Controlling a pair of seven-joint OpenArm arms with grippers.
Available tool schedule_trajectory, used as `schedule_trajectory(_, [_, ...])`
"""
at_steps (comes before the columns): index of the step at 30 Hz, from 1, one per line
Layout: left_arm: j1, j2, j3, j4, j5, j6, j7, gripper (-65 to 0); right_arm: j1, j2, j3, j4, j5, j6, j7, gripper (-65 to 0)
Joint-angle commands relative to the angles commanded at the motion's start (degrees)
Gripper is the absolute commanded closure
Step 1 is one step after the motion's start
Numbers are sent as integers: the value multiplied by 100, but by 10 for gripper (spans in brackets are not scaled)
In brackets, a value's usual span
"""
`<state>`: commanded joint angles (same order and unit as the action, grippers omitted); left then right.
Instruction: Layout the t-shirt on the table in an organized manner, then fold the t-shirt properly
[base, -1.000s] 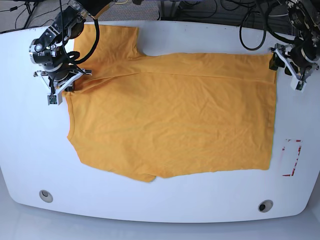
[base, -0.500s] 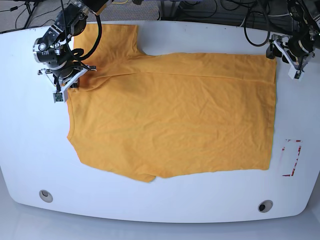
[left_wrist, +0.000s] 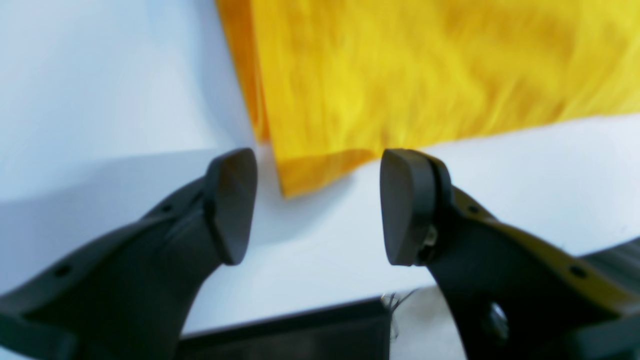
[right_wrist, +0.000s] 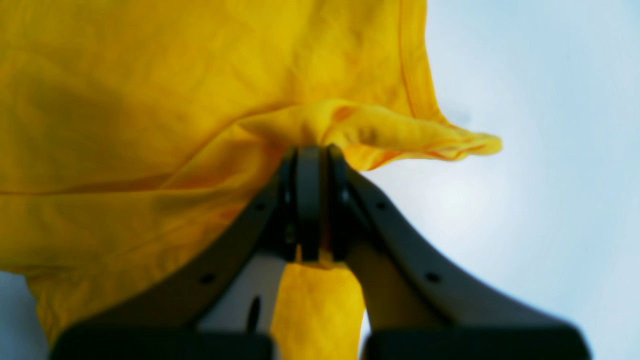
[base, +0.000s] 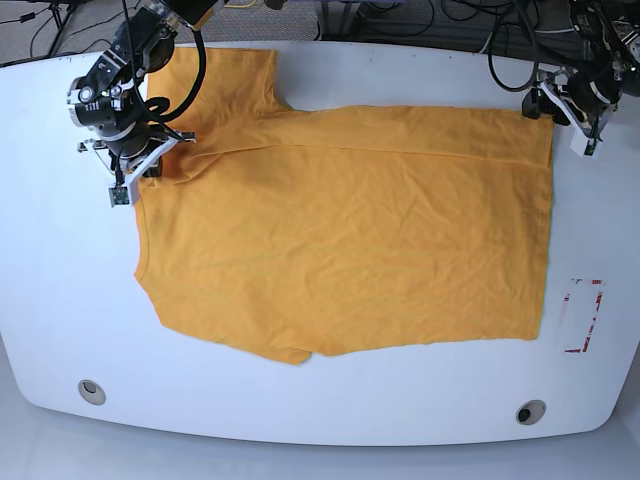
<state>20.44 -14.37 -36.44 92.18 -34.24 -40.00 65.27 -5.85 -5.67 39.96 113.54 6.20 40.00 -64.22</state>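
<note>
The orange-yellow t-shirt lies spread out on the white table, one sleeve pointing to the far edge at the left. My right gripper sits at the shirt's left edge below that sleeve. In the right wrist view that right gripper is shut on a raised bunch of t-shirt fabric. My left gripper hovers at the shirt's far right corner. In the left wrist view the left gripper is open, with the t-shirt corner lying on the table just ahead, between the fingertips.
Two round metal grommets sit near the front edge. A red-white tape rectangle marks the table right of the shirt. Black cables hang over the far edge behind both arms.
My left gripper has moved left and a little toward the far edge, in over the shirt's far right corner. My right gripper has shifted slightly toward the far edge, drawing the pinched fabric with it.
</note>
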Motion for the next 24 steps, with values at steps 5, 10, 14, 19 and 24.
schedule_trajectory(5, [18,-9,79,79,0,0,0,-310,0,-9,0,0,0,0,0,0])
schedule_trajectory(10, [44,0,88,185,0,0,62,-90,0,-9,0,0,0,0,0,0])
schedule_trajectory(14, [35,0,70,185,0,0,264,-72,0,-9,0,0,0,0,0,0])
schedule_trajectory(19, [35,-9,53,193,0,0,316,-132,0,-9,0,0,0,0,0,0])
schedule_trajectory(24, [53,-18,18,308,-9,0,308,-135,0,-9,0,0,0,0,0,0])
